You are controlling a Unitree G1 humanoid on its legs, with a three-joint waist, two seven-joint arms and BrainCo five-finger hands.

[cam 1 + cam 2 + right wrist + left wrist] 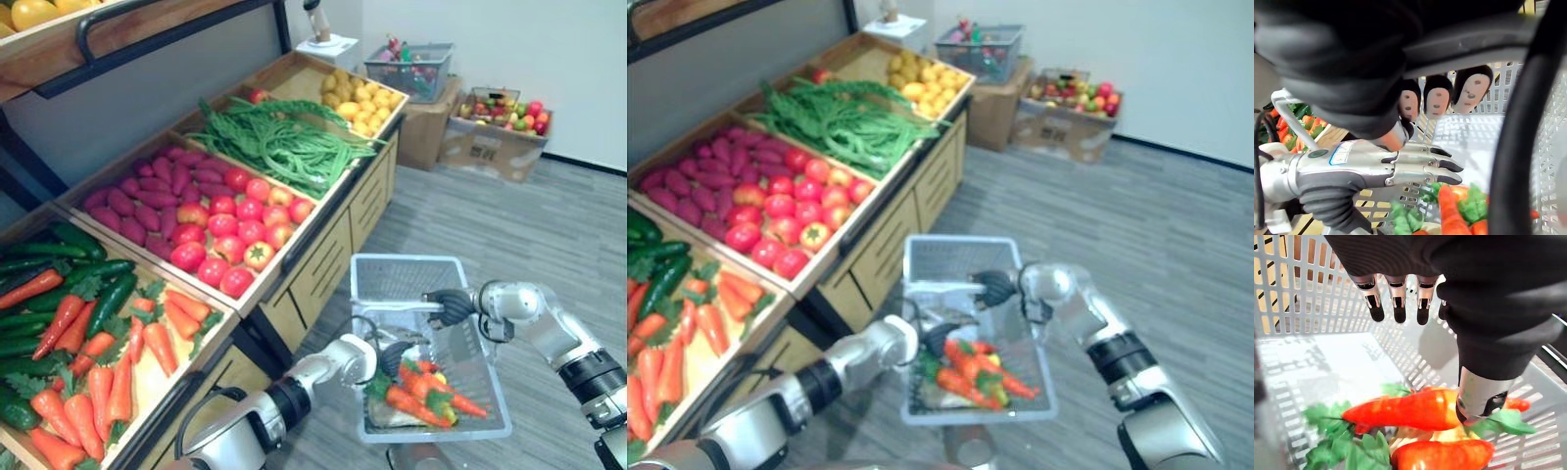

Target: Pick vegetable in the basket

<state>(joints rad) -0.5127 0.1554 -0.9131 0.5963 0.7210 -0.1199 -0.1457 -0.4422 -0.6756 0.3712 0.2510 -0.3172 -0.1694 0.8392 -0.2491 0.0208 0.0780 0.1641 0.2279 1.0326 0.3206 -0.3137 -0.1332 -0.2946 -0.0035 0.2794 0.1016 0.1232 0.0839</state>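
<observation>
A white mesh basket (407, 262) hangs beside the produce stand, and my right hand (451, 305) is shut on its handle. Several orange carrots with green tops (421, 392) lie on the basket's floor. My left hand (392, 354) reaches in over the basket's left rim and hovers just above them. In the left wrist view its fingers (1396, 303) are straight and apart from the carrots, while the thumb (1479, 396) hangs right by the top carrot (1405, 409). The right wrist view shows my left hand (1376, 166) open inside the basket, and my right hand's fingertips (1437, 100) curled.
The wooden stand on my left holds carrots (108, 362), cucumbers (59, 264), tomatoes (230, 235), purple sweet potatoes (147, 201), long green beans (284, 142) and yellow produce (367, 103). Cardboard boxes with fruit (500, 127) and another basket (411, 69) stand by the far wall.
</observation>
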